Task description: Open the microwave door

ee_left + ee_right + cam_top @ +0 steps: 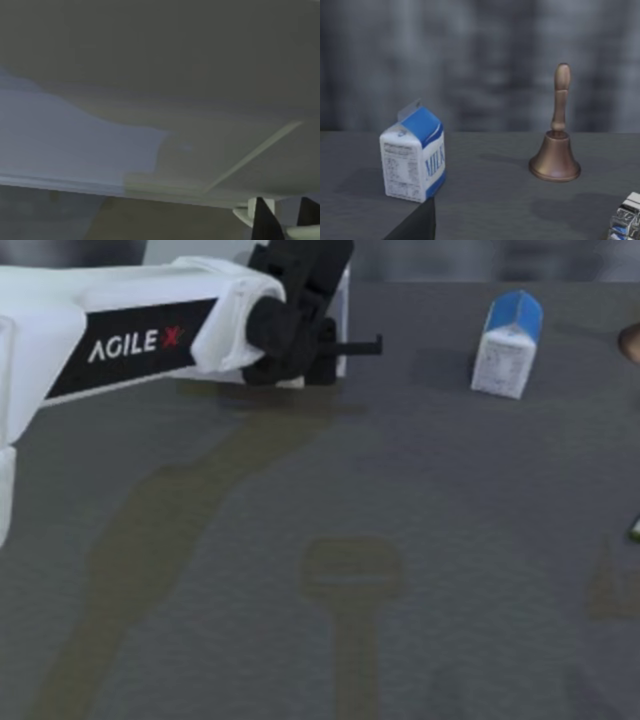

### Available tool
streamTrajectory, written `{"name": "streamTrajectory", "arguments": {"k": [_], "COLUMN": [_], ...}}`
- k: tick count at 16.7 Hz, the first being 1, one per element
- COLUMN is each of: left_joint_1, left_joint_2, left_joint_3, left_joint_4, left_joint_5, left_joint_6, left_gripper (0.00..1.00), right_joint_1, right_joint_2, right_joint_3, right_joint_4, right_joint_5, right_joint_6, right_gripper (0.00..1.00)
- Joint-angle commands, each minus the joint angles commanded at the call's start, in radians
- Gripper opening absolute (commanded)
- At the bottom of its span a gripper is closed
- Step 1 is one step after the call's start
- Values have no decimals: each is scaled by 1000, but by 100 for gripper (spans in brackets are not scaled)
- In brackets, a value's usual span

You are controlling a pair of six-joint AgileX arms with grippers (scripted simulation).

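The microwave stands at the table's back left, mostly hidden under my left arm. A white edge of it shows beside the left gripper, which is pressed up against its front. The left wrist view is filled by the microwave door, a flat grey panel seen very close. The dark fingertips of the left gripper stand close together on either side of the slim white handle, shut on it. My right arm is out of the top view. One of its fingers shows alone, with a wide gap beside it.
A blue-and-white milk carton stands at the back right of the table, also seen in the right wrist view. A bronze bell stands beyond it at the right edge. A small item sits at the right edge.
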Motion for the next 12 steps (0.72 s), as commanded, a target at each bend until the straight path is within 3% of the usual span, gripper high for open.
{"name": "streamTrajectory", "arguments": {"k": [12], "left_joint_1": [17], "left_joint_2": [-47], "left_joint_3": [-74], "left_joint_4": [43], "left_joint_5": [35], "left_joint_6": [60], "left_gripper": [0], "right_joint_1": [0], "right_joint_2": [0], "right_joint_3": [0], "right_joint_4": [0], "right_joint_5": [0], "right_joint_6": [0], "right_gripper": [100]}}
